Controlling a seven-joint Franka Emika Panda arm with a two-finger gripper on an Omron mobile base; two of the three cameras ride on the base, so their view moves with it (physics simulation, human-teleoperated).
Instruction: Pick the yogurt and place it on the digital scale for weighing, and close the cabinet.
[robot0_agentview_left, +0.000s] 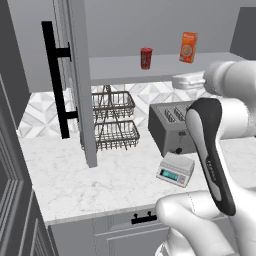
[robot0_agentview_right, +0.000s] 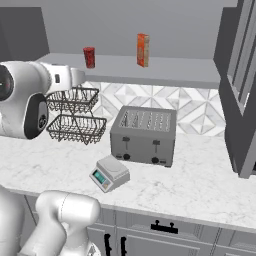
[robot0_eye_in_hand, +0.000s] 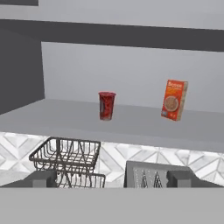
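The yogurt (robot0_agentview_left: 146, 58) (robot0_agentview_right: 89, 57) (robot0_eye_in_hand: 106, 105), a small red cup, stands upright on the bottom shelf of the open cabinet (robot0_agentview_left: 115, 70). The cabinet's left door (robot0_agentview_left: 80, 85) swings out with its long black handle (robot0_agentview_left: 54, 80); its right door (robot0_agentview_right: 241, 95) is open too. The light-grey digital scale (robot0_agentview_left: 176, 169) (robot0_agentview_right: 110, 173) sits on the counter in front of the toaster, nothing on its plate. My gripper (robot0_eye_in_hand: 113, 180) is open and empty, level with the shelf edge, some way short of the yogurt and apart from it. The hand (robot0_agentview_left: 186, 80) hangs out in front of the basket and toaster.
A flat orange box (robot0_agentview_left: 188, 47) (robot0_eye_in_hand: 173, 99) stands on the shelf right of the yogurt. The dark-grey toaster (robot0_agentview_right: 144, 135) and a two-tier wire basket (robot0_agentview_left: 114, 120) sit against the backsplash. Drawers with short black handles (robot0_agentview_right: 164, 227) run below the marble counter (robot0_agentview_left: 100, 180).
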